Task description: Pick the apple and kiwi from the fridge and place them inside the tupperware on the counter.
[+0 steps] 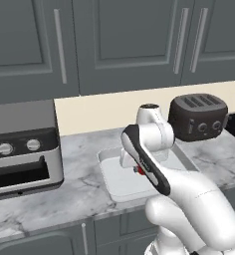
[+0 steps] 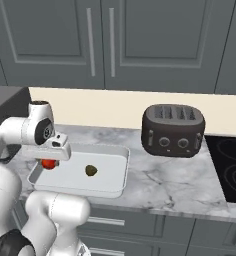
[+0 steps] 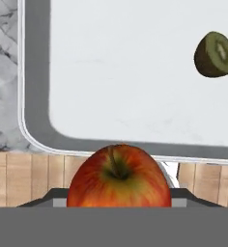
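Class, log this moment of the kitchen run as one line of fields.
held: apple in shut gripper | position: above container near edge | kiwi: inside container | toaster: beside container | pending: release apple

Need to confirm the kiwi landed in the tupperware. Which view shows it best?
The hand view: the kiwi lies large and sharp on the white tupperware floor. The right base view shows it as a small dark lump in the container. In the left base view the arm blocks that area.
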You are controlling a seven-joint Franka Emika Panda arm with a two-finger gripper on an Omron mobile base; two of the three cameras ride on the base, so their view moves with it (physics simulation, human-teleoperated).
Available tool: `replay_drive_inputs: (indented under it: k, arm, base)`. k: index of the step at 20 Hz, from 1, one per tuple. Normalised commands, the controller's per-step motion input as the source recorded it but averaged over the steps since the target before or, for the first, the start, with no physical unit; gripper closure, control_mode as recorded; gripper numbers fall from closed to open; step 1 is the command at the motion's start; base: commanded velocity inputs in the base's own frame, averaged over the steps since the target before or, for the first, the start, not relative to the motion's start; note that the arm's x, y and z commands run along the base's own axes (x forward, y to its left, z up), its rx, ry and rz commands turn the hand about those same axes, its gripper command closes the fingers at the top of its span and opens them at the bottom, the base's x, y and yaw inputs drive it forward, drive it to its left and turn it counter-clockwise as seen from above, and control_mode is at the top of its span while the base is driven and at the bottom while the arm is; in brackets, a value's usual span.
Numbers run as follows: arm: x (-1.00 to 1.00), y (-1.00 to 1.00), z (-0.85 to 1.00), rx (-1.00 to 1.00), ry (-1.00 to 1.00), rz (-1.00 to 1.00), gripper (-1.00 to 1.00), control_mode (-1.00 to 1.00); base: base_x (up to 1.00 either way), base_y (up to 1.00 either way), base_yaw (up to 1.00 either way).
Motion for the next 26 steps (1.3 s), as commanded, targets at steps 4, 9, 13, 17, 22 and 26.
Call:
replay_drive_inputs:
  k: [4, 9, 13, 17, 22, 26]
  arm:
    - [0.34, 0.00, -0.58, 0.00, 0.02, 0.00, 1.00, -1.00]
    - [0.36, 0.00, -0.50, 0.00, 0.00, 0.00, 1.00, -1.00]
    - [0.36, 0.00, -0.48, 0.00, 0.01, 0.00, 1.00, -1.00]
    - [0.31, 0.00, -0.50, 0.00, 0.02, 0.00, 1.00, -1.00]
    - [0.23, 0.03, -0.42, 0.00, 0.00, 0.00, -1.00, -1.00]
    - [0.04, 0.02, -0.14, 0.00, 0.00, -0.04, -1.00, -1.00]
  base:
    - [0.00, 0.00, 0.00]
    - [0.00, 0.00, 0.00]
    - [0.00, 0.00, 0.00]
    - [0.00, 0.00, 0.00]
    - [0.00, 0.00, 0.00]
    - [0.00, 0.00, 0.00]
